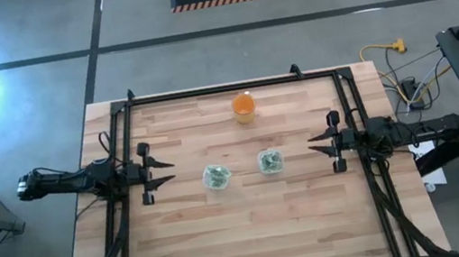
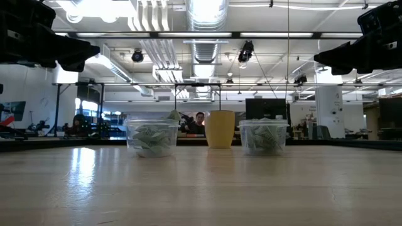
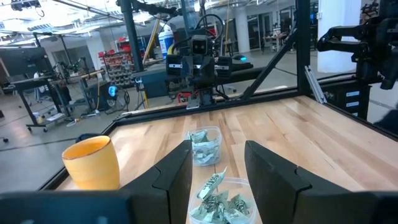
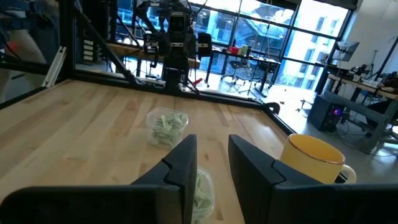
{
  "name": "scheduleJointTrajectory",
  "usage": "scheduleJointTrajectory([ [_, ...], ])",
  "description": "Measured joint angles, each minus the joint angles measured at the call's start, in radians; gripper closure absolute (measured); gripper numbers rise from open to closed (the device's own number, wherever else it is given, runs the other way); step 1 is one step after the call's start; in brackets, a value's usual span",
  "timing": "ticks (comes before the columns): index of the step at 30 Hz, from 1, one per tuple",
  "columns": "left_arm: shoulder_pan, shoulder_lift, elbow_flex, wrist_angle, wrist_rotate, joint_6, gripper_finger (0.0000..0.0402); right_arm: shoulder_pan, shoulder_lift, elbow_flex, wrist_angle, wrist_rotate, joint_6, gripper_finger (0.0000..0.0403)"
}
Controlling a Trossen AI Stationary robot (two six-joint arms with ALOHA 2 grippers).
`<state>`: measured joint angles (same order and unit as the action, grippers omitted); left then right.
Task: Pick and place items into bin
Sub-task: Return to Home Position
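Inside two clear tubs at mid-surface, the items (image 3: 219, 204) are lying heaped, pale green and crumpled. The left-side tub (image 2: 151, 123) is sitting nearer the left arm and the right-side tub (image 2: 264, 123) nearer the right arm. The orange cup (image 1: 244, 106) is standing beyond them.

The left gripper (image 1: 170, 171) and right gripper (image 1: 312, 148) are hovering at opposite sides of the surface (image 1: 229, 247), fingers only partly open and carrying nothing.

Risk, as judged: one piece is poking above a rim and could spill if the tub gets nudged.

The item count is proving unreadable. The right arm's own fingers are hiding most of its nearer tub.
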<state>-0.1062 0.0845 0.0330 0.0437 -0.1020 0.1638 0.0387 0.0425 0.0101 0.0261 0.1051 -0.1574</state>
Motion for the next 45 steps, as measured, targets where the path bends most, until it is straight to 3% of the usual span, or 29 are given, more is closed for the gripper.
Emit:
scheduleJointTrajectory([
  [45,0.0,0.0,0.001,0.0,0.0,0.0,0.0271,0.0,0.0,0.0,0.0,0.0,0.0,0.0328],
])
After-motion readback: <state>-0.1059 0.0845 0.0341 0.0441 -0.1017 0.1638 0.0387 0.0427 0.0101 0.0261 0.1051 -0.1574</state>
